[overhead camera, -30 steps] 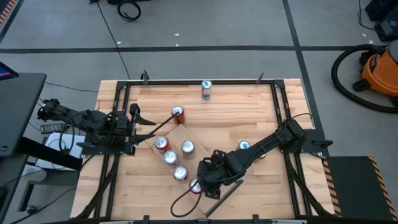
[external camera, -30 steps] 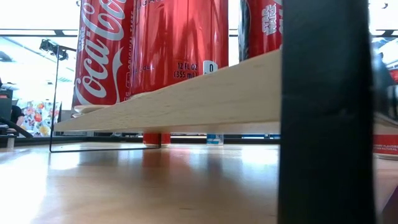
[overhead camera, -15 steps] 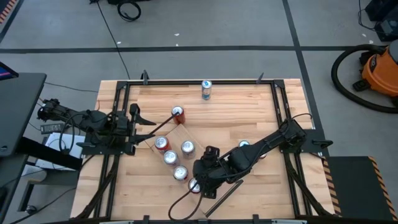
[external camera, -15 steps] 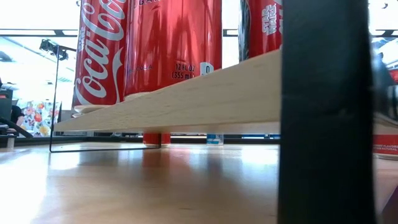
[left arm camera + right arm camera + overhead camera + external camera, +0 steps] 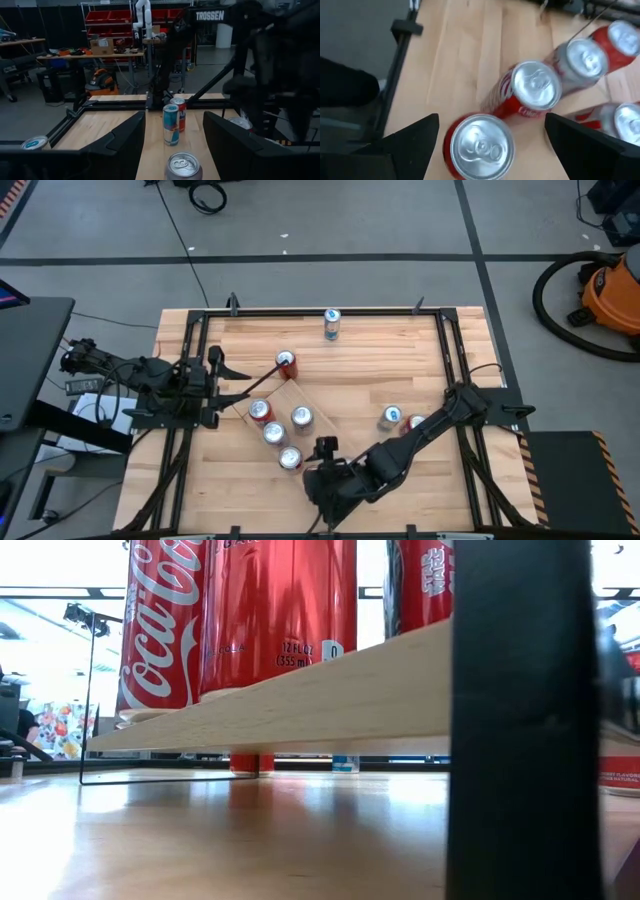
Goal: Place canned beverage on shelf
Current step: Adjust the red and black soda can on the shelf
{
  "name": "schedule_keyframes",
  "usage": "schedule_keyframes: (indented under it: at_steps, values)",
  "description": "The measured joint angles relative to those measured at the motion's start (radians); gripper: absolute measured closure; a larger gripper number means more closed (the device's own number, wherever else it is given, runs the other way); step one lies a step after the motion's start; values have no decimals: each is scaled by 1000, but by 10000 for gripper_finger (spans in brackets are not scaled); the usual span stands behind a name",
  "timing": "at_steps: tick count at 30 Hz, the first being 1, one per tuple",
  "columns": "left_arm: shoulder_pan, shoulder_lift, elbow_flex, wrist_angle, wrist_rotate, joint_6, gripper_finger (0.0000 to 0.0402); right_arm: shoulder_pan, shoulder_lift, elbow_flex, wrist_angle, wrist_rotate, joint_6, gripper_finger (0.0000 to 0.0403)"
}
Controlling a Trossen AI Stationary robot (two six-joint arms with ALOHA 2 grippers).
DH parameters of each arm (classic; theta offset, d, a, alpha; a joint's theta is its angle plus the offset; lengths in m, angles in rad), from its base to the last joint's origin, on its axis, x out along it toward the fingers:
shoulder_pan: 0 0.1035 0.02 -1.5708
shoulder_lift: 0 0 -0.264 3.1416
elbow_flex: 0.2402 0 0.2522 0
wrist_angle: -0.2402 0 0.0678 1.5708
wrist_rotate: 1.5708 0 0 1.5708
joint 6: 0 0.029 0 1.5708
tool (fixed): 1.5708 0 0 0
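One can sits under the right gripper, not yet gripped.

On the slatted wooden tabletop (image 5: 380,350), the long pale wood shelf (image 5: 290,393) lies slantwise left of centre and carries a row of red cans. The right gripper (image 5: 322,480) has swung near and left over the last second and now covers the near end of that row. Its fingers are spread either side of a red silver-topped can (image 5: 481,146), apparently without touching it. Whether that can stands on the plank or beside it, I cannot tell. The left gripper (image 5: 235,375) waits at the left, fingers apart.
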Motion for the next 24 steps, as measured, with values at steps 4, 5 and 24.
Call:
schedule_keyframes:
  at_steps: [4, 5, 24]
  values:
    - [0, 0, 0, 0, -1, -3, 191, -5, 13, 0, -27, -24, 29, 28]
    - [0, 0, 0, -2, -1, -3, 192, -6, 13, 0, -24, -31, 30, 28]
    - [0, 0, 0, -6, -2, -7, 192, -31, 17, -56, -55, -56, 72, 62]
